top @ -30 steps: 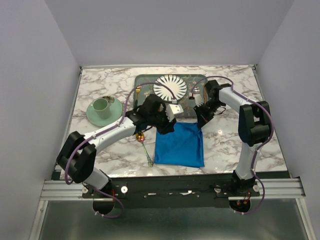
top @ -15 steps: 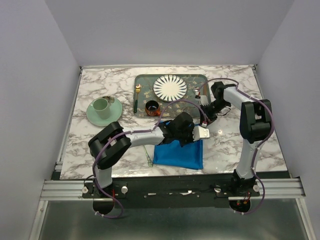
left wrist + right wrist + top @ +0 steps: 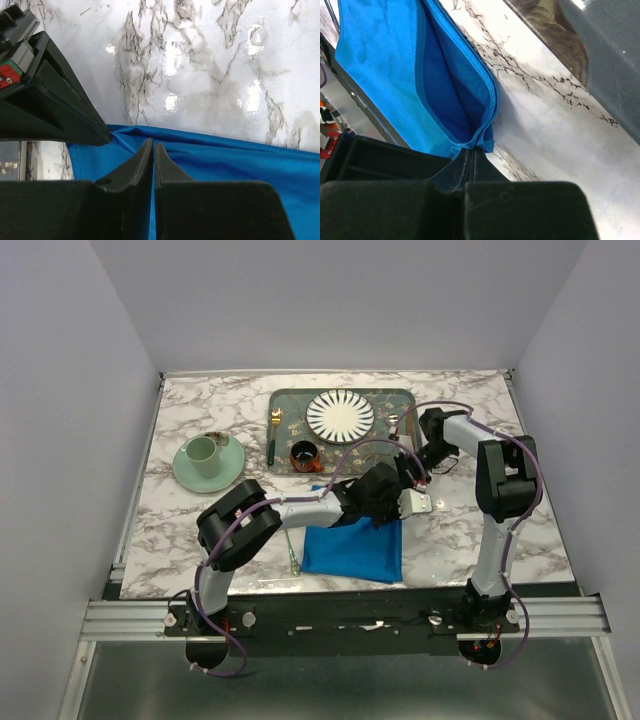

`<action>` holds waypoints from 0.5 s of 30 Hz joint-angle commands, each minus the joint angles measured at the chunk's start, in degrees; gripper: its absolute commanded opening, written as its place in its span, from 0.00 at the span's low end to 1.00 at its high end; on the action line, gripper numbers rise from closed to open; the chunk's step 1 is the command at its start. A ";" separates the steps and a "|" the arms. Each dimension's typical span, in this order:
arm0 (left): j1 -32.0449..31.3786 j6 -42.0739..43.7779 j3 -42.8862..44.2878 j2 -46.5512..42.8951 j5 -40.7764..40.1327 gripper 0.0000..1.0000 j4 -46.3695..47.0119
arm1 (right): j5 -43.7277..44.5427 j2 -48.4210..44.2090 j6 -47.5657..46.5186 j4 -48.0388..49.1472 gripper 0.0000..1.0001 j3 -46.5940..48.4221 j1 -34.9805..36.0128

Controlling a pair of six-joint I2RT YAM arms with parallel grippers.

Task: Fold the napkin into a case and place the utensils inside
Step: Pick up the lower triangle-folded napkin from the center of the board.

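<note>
napkin (image 3: 380, 65), corner pinched in right hand (image 3: 471, 151)

A grey-green tray (image 3: 385, 400) holds a striped plate (image 3: 340, 415), 1 green-handled fork (image 3: 272, 438) and perhaps a dark cup (image 3: 305, 455).

The left tool (image 3: 152, 146), fingers almost together with a thin slit between, pinches the blue napkin's (image 3: 225, 165) edge. The right tool's (image 3: 106, 138) black tip touches that edge just beside it, on the marble table (image 3: 200, 65).
</note>
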 commanded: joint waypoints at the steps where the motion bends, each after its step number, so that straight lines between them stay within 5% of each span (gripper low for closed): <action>1: -0.45 0.61 -0.42 -1.17 -1.16 0.15 1.12 | -2.33 2.04 1.68 -1.08 0.01 1.63 -1.15; 15: -0.28 -2.38 -1.22 -0.83 -3.01 0.10 0.86 | 0.39 3.54 3.89 -0.64 0.01 1.20 -1.50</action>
